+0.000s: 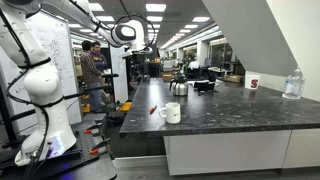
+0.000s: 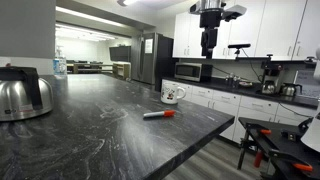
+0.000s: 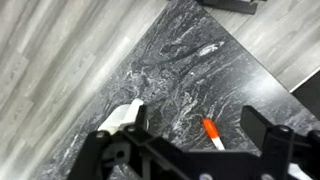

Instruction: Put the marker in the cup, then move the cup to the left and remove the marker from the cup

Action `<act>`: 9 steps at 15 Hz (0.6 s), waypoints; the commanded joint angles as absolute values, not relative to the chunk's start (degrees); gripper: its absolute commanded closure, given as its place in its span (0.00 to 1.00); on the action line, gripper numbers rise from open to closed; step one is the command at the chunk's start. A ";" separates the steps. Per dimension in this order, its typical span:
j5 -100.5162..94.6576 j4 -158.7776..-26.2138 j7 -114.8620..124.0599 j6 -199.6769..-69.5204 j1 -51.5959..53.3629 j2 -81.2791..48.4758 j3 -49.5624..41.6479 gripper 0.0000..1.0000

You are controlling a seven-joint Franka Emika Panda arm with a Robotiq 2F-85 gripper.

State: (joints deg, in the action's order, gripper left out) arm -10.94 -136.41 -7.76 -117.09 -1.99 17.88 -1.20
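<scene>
The marker (image 2: pixel 158 114) is a red-orange stick with a white end, lying flat on the dark stone counter (image 2: pixel 100 130) near its edge. It also shows in an exterior view (image 1: pixel 154 110) and in the wrist view (image 3: pixel 213 134). The cup (image 2: pixel 173 93), a white mug with a side handle, stands upright just beside the marker, apart from it. It also shows in an exterior view (image 1: pixel 172 113); in the wrist view (image 3: pixel 120 118) my own fingers partly hide it. My gripper (image 2: pixel 208 45) hangs high above both, open and empty; it also appears in the wrist view (image 3: pixel 200 122).
A steel kettle (image 2: pixel 22 92) stands further along the counter. A white cup with a red mark (image 1: pixel 253 83) and a water bottle (image 1: pixel 292 84) are at the far end. The counter edge (image 3: pixel 150 60) drops to a wood floor. Two people stand in the background.
</scene>
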 commanded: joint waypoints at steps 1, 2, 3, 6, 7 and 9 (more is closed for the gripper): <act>-11.02 -136.31 -7.68 -116.94 -1.64 17.87 -1.50 0.00; -11.02 -136.31 -7.68 -116.95 -1.64 17.88 -1.50 0.00; -11.02 -136.31 -7.68 -116.95 -1.64 17.88 -1.50 0.00; -11.02 -136.31 -7.67 -116.95 -1.64 17.88 -1.50 0.00; -11.02 -136.31 -7.67 -116.95 -1.64 17.88 -1.50 0.00; -11.34 -136.25 -9.59 -117.66 -1.37 17.41 -1.67 0.00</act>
